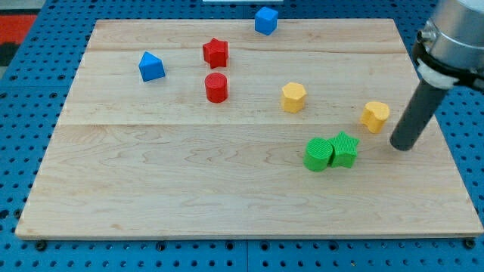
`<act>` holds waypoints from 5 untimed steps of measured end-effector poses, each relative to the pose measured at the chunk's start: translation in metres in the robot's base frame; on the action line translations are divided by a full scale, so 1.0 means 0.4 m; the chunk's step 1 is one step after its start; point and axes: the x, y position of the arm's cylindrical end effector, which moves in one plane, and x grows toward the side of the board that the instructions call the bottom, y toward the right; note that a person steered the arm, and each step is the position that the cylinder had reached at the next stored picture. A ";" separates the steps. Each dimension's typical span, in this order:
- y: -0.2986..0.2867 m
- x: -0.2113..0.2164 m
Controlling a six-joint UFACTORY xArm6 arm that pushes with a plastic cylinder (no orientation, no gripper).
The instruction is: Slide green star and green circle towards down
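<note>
The green star [345,148] and the green circle [318,154] sit touching each other right of the board's middle, the circle on the view's left. My tip [403,146] rests on the board to the right of the star, about a block's width away from it. A yellow heart-like block [374,115] lies just up and left of the tip.
A yellow hexagon [293,97] sits above the green pair. A red cylinder [216,88], red star [215,52] and blue block [151,66] are upper left. A blue cube [265,20] is at the top edge. The wooden board [151,189] ends near the tip's right.
</note>
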 end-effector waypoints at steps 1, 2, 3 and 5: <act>-0.101 -0.004; -0.217 -0.024; -0.375 -0.025; -0.371 0.038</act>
